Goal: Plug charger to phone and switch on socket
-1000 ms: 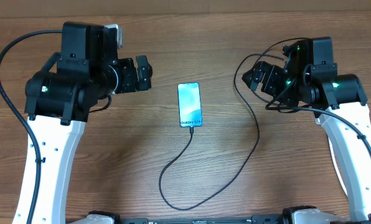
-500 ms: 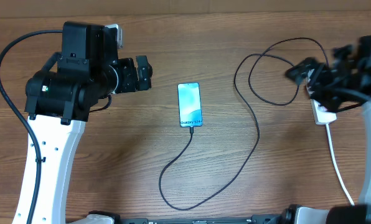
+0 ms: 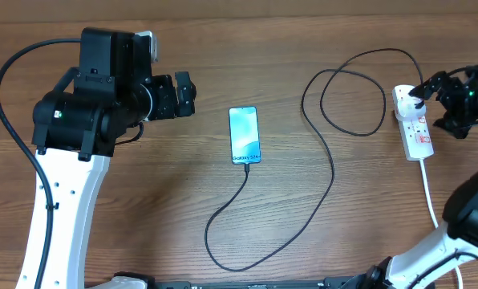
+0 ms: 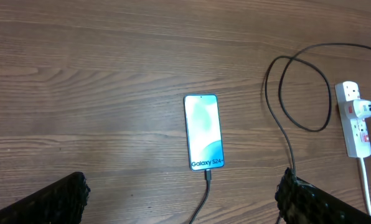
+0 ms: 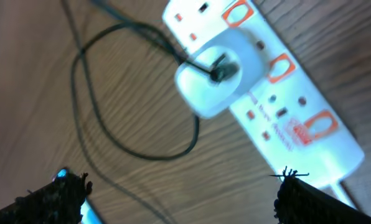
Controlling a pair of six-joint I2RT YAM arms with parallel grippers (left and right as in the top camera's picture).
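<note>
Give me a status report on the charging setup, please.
Left gripper open, clear of the phone; right gripper open above the power strip. Charger cable in phone, its plug in the strip. Nothing in the way.

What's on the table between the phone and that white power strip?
Only the charger cable, looping between phone and strip; the overhead view shows it.

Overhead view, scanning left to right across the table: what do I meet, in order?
In order: left gripper → phone → socket. The charger runs from the phone across to the socket, and the right gripper overlaps the socket, so neither has a clear place.
</note>
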